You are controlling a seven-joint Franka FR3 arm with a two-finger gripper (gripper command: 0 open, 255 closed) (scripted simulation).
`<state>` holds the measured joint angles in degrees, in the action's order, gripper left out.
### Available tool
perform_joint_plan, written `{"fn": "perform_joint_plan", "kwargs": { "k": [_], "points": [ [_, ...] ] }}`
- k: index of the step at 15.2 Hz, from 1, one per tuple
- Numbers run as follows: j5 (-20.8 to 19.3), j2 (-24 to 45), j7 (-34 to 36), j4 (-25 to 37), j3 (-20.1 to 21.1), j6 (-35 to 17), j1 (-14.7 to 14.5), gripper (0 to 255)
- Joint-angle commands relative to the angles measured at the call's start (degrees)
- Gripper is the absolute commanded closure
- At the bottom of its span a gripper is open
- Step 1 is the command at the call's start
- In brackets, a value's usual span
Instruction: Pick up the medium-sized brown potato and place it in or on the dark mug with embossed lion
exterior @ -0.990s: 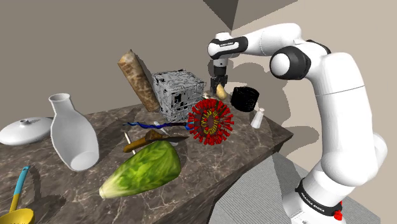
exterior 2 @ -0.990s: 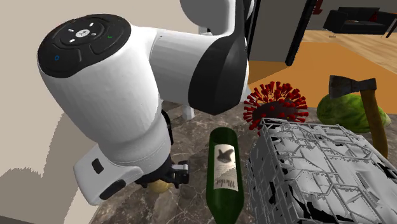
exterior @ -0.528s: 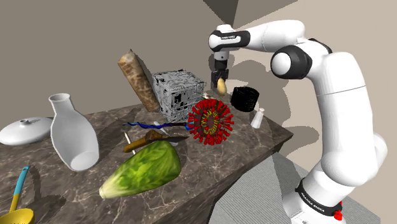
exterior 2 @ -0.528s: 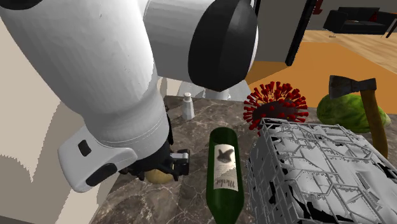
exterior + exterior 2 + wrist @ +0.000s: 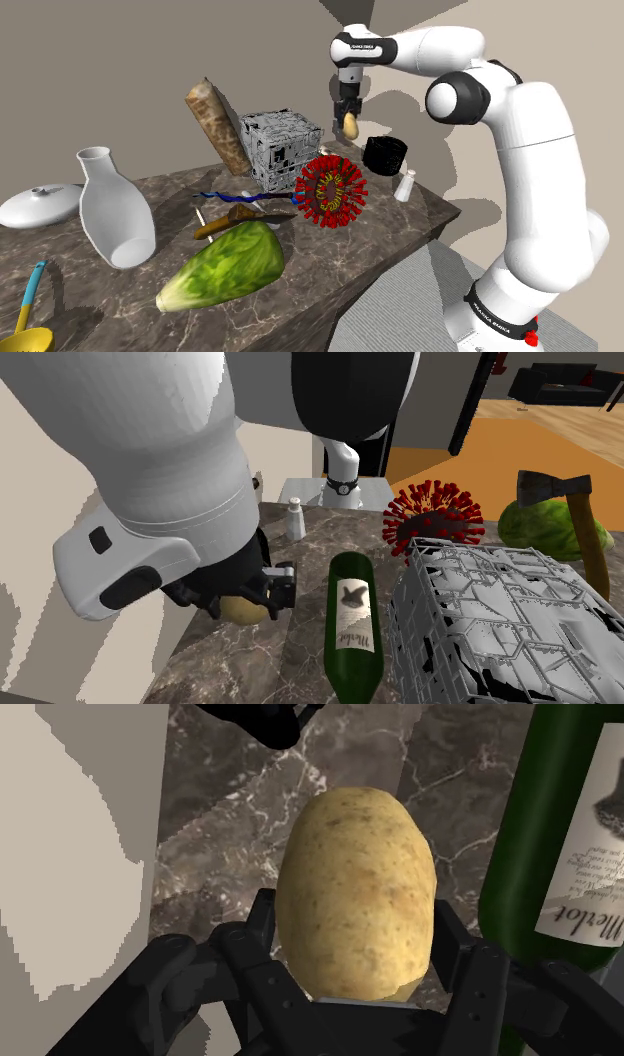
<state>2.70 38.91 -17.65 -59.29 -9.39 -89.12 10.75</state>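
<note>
Clasping a smooth, oval, speckled tan potato point(image 5: 355, 894) between its black fingers, the gripper point(image 5: 349, 117) hangs above the veined dark marble table point(image 5: 385, 215), up and left of the round black mug point(image 5: 384, 154) in the shoulder view.

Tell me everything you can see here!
potato: 1, tan, in hand
mug: 1, black, table's end
shaker: 1, white, beside mug
spiky ball: 1, red, by crate
crate: 1, grey, centre
bottle: 1, green, beside crate
axe: 1, brown handle, by lettuce
lettuce: 1, green, table's near edge
vase: 1, white, beside lettuce
lid: 1, white, beside vase
ladle: 1, blue-yellow, near corner
roll: 1, brown, leaning behind crate
table: 1, dark marble
arm: 1, white, above table
hand: 1, black, shut on potato
</note>
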Motion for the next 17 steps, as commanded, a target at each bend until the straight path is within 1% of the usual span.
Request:
{"fn": "perform_joint_plan", "kwargs": {
  "k": [1, 5, 9, 11, 13, 14, 15, 16, 17],
  "points": [
    [0.01, 0.19, -0.04, 1.8, -0.01, 1.63, 0.12, 255],
    [0.11, 1.23, -0.09, 6.67, 0.01, 5.45, 0.48, 255],
    [0.3, 3.19, -0.14, 13.2, 0.08, 9.98, 1.01, 255],
    [0.45, 4.87, -0.14, 17.72, 0.16, 12.81, 1.42, 255],
    [0.71, 7.83, -0.1, 24.61, 0.32, 16.71, 2.08, 255],
    [0.77, 8.63, -0.08, 26.28, 0.38, 17.57, 2.25, 255],
    [0.16, 1.35, -0.97, 13.4, -0.25, 12.01, 1.49, 255],
    [-0.24, -2.86, -1.74, 6.25, -0.72, 9.04, 1.28, 255],
    [-0.65, -6.19, -2.47, 0.72, -1.06, 6.82, 1.29, 255]
  ]
}}
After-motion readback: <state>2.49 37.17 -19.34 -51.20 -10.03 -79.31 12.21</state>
